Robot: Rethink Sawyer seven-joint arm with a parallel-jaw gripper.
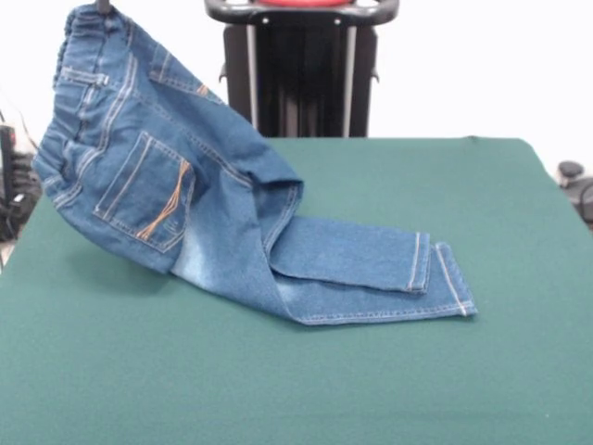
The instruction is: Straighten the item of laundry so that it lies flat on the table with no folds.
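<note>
The item of laundry [176,185], a small pair of blue jeans, hangs by its elastic waistband at the upper left, lifted off the table [306,380]. A back pocket with orange stitching faces me. Both legs still lie on the green top and run to the right, one partly over the other, with the cuffs near the middle right. Only the dark tip of my gripper [104,6] shows at the top edge, shut on the top of the waistband. The rest of the arm is out of view.
The black pedestal [301,69] stands behind the table's far edge at the centre. Dark equipment [576,185] sits beyond the right edge, and more dark gear [7,176] beyond the left edge. Green table surface stretches in front of the jeans.
</note>
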